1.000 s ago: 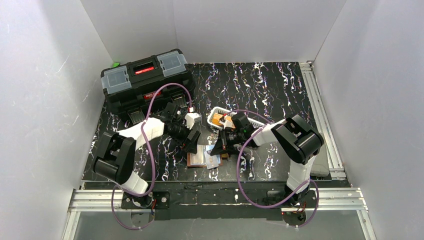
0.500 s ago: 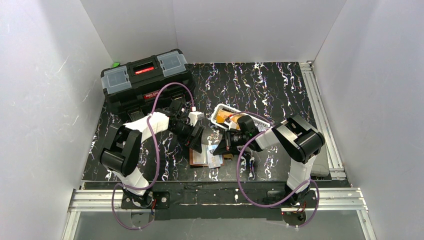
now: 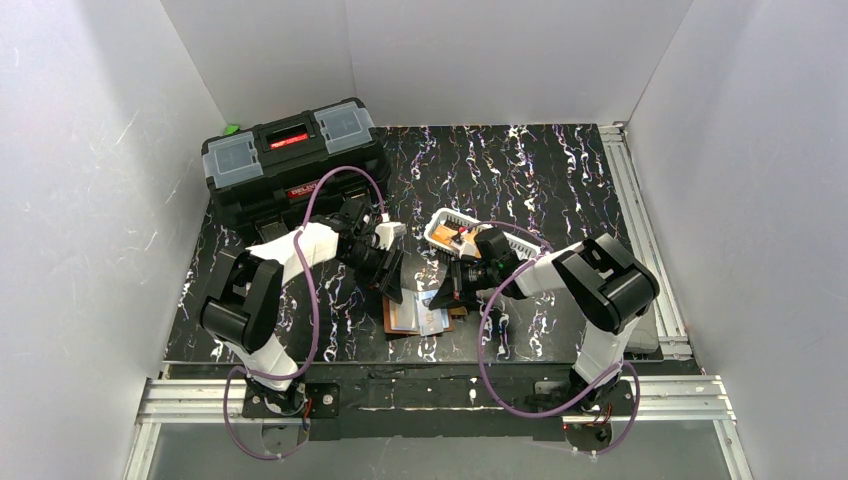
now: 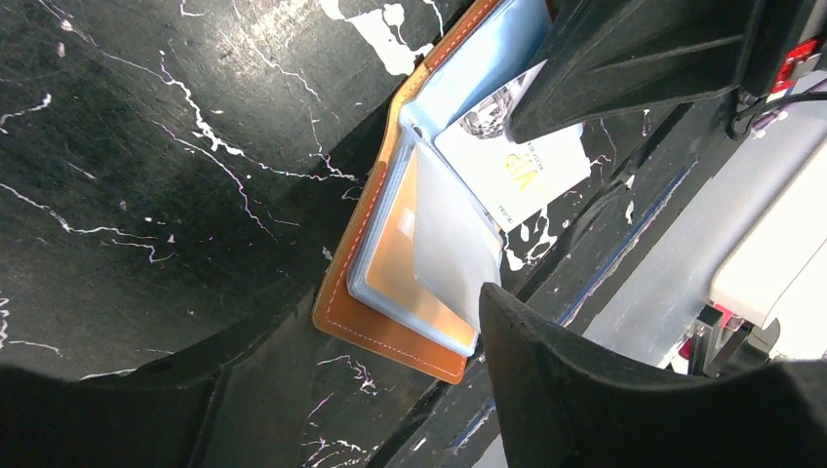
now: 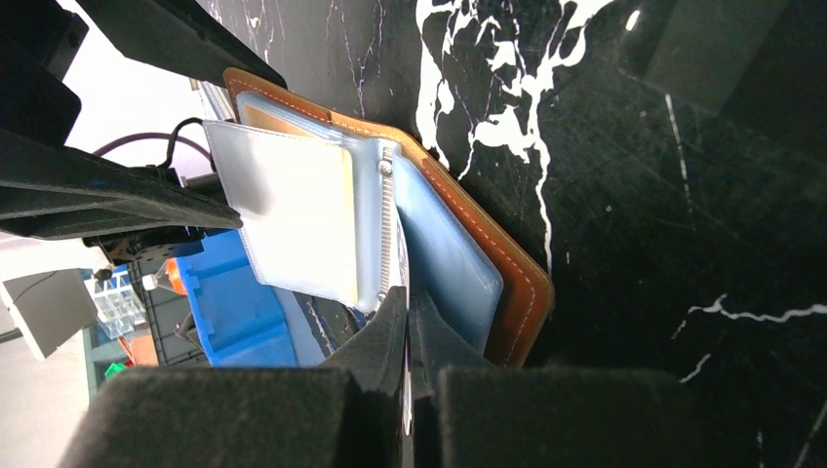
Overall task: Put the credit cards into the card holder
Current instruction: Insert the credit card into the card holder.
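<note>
The brown leather card holder (image 3: 408,318) lies open near the table's front, between both grippers. In the left wrist view the card holder (image 4: 390,322) shows clear sleeves, one with an orange card (image 4: 405,258) in it. My left gripper (image 4: 380,336) is open, its jaws wide apart over the holder's near corner. One clear sleeve (image 5: 293,210) stands lifted beside a left finger. My right gripper (image 5: 407,304) is shut on a whitish credit card (image 4: 522,166), held edge-on at the holder's (image 5: 517,292) spine. More orange cards (image 3: 447,238) lie in the white basket.
A white slotted basket (image 3: 436,226) sits just behind the right gripper. A big black toolbox (image 3: 290,160) stands at the back left. White walls close in three sides. An aluminium rail (image 3: 640,220) runs along the table's right edge.
My left gripper swung right and in over the holder's left side. My right gripper moved slightly, still pinching the whitish card. The holder shifted a little.
</note>
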Robot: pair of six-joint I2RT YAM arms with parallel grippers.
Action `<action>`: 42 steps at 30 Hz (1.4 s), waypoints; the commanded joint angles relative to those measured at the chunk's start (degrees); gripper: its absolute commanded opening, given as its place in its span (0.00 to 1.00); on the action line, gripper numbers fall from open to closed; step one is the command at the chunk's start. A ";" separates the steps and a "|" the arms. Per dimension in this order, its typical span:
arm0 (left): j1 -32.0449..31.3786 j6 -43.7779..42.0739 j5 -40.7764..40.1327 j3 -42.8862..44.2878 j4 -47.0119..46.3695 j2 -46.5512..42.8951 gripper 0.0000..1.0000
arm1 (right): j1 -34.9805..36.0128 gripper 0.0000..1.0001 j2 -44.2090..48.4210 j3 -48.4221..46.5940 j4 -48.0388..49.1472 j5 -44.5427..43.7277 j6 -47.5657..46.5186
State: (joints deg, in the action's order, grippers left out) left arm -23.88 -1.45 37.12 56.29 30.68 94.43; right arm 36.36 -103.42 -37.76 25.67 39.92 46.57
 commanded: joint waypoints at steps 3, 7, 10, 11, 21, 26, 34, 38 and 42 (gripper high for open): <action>-1.12 2.87 0.50 -1.91 -1.09 -0.60 0.56 | 0.14 0.01 1.82 -1.97 -5.71 -4.07 -2.05; -1.98 1.97 -1.22 -2.14 -1.63 -0.10 0.50 | 0.92 0.01 1.72 -2.94 -6.15 -4.19 -2.25; -2.11 1.63 -1.85 -2.81 -2.81 0.19 0.41 | 1.62 0.01 1.53 -3.48 -6.42 -4.37 -2.32; -2.13 1.70 -1.80 -3.00 -3.20 0.28 0.38 | 1.76 0.01 1.43 -3.73 -6.41 -4.33 -2.28; -2.58 4.25 0.91 -3.74 -3.78 -0.05 0.05 | 1.96 0.01 3.66 -3.19 -4.33 -5.15 -1.27; -2.49 5.50 9.39 -5.70 -5.29 -2.22 0.00 | 1.85 0.01 7.62 -0.02 0.61 -6.59 0.52; -1.44 14.39 12.66 -10.56 -15.14 -3.76 0.00 | 1.79 0.01 14.76 10.15 12.33 -14.17 4.47; -1.26 19.33 11.43 -12.18 -19.62 -3.36 0.00 | 2.15 0.01 14.42 10.47 13.34 -15.47 5.40; -1.14 23.24 10.25 -13.78 -19.68 -3.38 0.02 | 3.01 0.01 12.74 9.68 13.83 -16.18 5.64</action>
State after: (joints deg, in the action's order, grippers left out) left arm -25.54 16.29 47.72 44.18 13.47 93.25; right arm 38.35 -89.84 -27.42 34.59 26.00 51.24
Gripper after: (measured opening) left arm 0.058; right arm 0.028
